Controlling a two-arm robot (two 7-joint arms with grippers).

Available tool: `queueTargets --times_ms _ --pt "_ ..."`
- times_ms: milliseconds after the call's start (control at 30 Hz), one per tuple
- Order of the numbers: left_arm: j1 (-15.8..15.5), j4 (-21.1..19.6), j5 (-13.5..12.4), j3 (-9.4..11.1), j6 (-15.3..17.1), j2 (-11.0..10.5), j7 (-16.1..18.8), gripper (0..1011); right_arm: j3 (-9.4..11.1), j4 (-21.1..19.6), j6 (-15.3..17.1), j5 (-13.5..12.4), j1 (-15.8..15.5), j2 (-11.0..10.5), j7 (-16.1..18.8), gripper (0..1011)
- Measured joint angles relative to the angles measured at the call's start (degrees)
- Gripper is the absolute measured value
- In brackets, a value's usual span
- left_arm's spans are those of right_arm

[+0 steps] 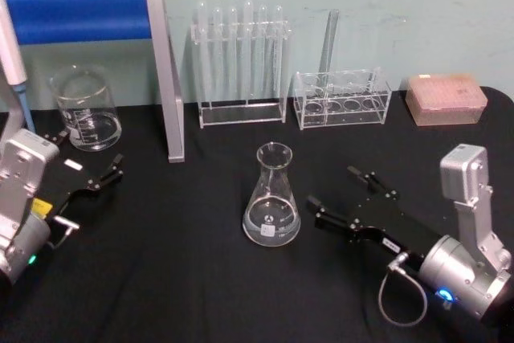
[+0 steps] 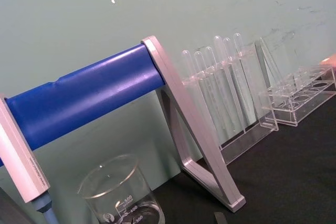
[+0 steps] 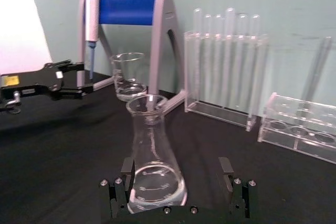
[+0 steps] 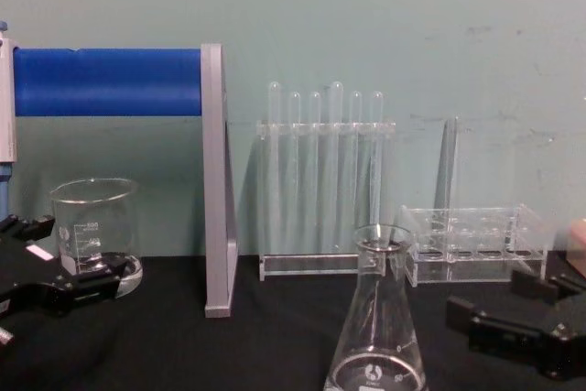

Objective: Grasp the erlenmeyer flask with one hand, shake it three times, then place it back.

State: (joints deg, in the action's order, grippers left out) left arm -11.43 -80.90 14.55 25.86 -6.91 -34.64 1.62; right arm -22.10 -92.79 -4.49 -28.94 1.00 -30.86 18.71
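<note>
The erlenmeyer flask (image 1: 271,198) is clear glass and stands upright on the black table near the middle. It also shows in the chest view (image 4: 377,341) and the right wrist view (image 3: 155,166). My right gripper (image 1: 333,188) is raised just to the flask's right, open, with its fingertips a short way from the glass and nothing held. In the right wrist view its two black fingers (image 3: 126,171) stand wide apart, and the flask base sits just ahead of the gap. My left gripper (image 1: 87,156) rests open at the far left beside a beaker.
A glass beaker (image 1: 86,110) stands back left beneath a blue-barred pipette stand (image 1: 165,78). Behind the flask are a rack of test tubes (image 1: 241,62), a low clear rack (image 1: 341,98) and a pink tip box (image 1: 446,98).
</note>
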Motion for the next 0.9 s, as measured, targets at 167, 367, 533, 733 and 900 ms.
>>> queueTargets --times_ms 167,367,533,733,900 --pt "0.00 0.00 0.00 0.00 0.00 0.00 0.00 1001 -0.91 0.82 0.41 1.47 1.14 0.97 1.65 1000" --pt "0.00 0.00 0.00 0.00 0.00 0.00 0.00 1001 -1.40 1.92 0.49 3.45 2.54 2.02 2.34 1000" --pt "0.00 0.00 0.00 0.00 0.00 0.00 0.00 1001 -1.68 3.36 0.44 5.10 4.31 3.41 2.95 1000" --pt "0.00 0.00 0.00 0.00 0.00 0.00 0.00 1001 -2.07 5.64 0.59 6.14 6.61 5.34 4.30 1000" --pt "0.00 0.00 0.00 0.00 0.00 0.00 0.00 1001 -2.27 7.28 0.79 6.74 8.05 6.66 5.36 1000"
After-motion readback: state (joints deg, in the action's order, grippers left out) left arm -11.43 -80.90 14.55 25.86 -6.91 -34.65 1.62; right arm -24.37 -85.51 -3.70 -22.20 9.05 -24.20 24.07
